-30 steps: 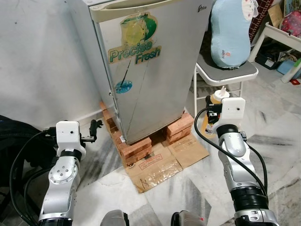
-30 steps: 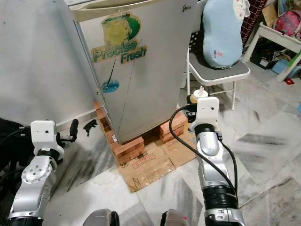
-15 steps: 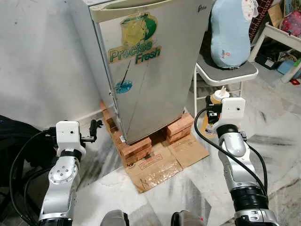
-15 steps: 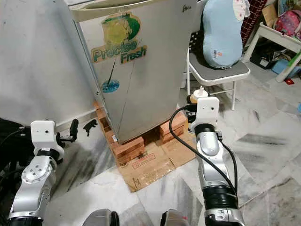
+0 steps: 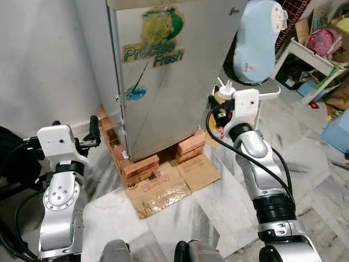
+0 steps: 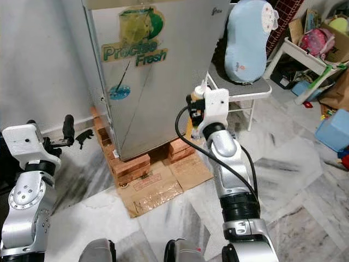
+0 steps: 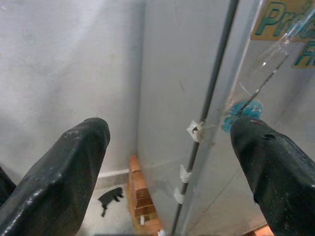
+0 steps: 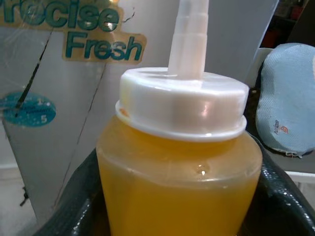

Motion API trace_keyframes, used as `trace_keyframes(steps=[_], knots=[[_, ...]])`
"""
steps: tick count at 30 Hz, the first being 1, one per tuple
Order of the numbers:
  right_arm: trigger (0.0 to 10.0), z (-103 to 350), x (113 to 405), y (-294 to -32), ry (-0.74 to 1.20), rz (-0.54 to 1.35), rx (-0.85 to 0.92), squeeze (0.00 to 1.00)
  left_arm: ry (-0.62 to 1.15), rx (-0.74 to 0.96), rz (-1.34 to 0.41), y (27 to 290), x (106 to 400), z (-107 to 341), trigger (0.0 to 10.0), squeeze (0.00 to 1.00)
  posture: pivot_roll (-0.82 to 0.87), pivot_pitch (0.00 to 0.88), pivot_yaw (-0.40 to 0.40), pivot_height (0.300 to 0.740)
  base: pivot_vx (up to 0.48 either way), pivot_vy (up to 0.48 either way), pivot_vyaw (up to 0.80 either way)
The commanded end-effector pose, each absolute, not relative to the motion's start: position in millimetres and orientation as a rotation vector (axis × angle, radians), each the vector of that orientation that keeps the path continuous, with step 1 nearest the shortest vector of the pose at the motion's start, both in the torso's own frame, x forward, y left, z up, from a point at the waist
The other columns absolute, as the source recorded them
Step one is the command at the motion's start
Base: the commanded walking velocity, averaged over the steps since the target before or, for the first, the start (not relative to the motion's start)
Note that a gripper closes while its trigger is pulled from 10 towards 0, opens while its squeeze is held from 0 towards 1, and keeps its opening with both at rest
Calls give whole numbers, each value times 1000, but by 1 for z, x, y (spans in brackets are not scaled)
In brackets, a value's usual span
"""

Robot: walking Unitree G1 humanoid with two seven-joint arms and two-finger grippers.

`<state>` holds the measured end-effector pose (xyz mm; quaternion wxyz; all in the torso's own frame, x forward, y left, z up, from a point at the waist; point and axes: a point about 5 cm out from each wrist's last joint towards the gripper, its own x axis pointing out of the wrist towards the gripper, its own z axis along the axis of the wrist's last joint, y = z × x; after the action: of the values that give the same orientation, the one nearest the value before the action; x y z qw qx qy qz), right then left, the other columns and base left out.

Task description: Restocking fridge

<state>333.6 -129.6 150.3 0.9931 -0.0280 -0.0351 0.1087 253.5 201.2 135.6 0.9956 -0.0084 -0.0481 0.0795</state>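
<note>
The silver fridge (image 5: 163, 93) stands with its door closed and bears a "Precise Fresh" sticker. My right gripper (image 5: 219, 109) is shut on a squeeze bottle (image 5: 222, 91) of orange-yellow liquid with a white nozzle cap. It holds the bottle upright at the fridge's right front corner. The right wrist view has the bottle (image 8: 179, 162) close up between the black fingers. My left gripper (image 7: 167, 162) is open and holds nothing. It is low at the fridge's left side, its fingers (image 5: 94, 129) pointing at the door's hinge edge.
The fridge rests on red bricks (image 5: 136, 164) over flattened cardboard (image 5: 163, 188). A folding chair (image 5: 267, 90) with a light-blue cushion (image 5: 255, 38) stands right of the fridge. A blue bin (image 5: 335, 134) and a cluttered white shelf (image 5: 305, 52) are far right. A black bag (image 5: 11, 161) lies left.
The whole view has shifted as I moved. My right gripper with the bottle has risen and come closer to the fridge's right corner. The left gripper stays open beside the fridge.
</note>
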Motion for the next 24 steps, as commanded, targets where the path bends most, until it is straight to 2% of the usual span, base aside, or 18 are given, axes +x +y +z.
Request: trace_keyframes(steps=[1, 8, 12, 24], knots=[[10000, 155, 331, -131, -87, 217, -69, 0, -95, -23, 142, 198, 252, 139, 10000, 0, 94, 124, -123, 740, 292, 0, 0], [10000, 153, 332, -133, -64, 221, -29, 0, -99, -21, 134, 198, 254, 140, 10000, 0, 91, 126, -121, 740, 359, 0, 0], [10000, 151, 331, -133, -62, 218, -13, 0, -93, -19, 134, 198, 253, 140, 10000, 0, 99, 125, -105, 740, 405, 0, -773], [10000, 138, 326, -127, -46, 183, 23, 0, -70, 19, 114, 201, 258, 143, 10000, 0, 132, 112, -37, 740, 338, 0, 0]])
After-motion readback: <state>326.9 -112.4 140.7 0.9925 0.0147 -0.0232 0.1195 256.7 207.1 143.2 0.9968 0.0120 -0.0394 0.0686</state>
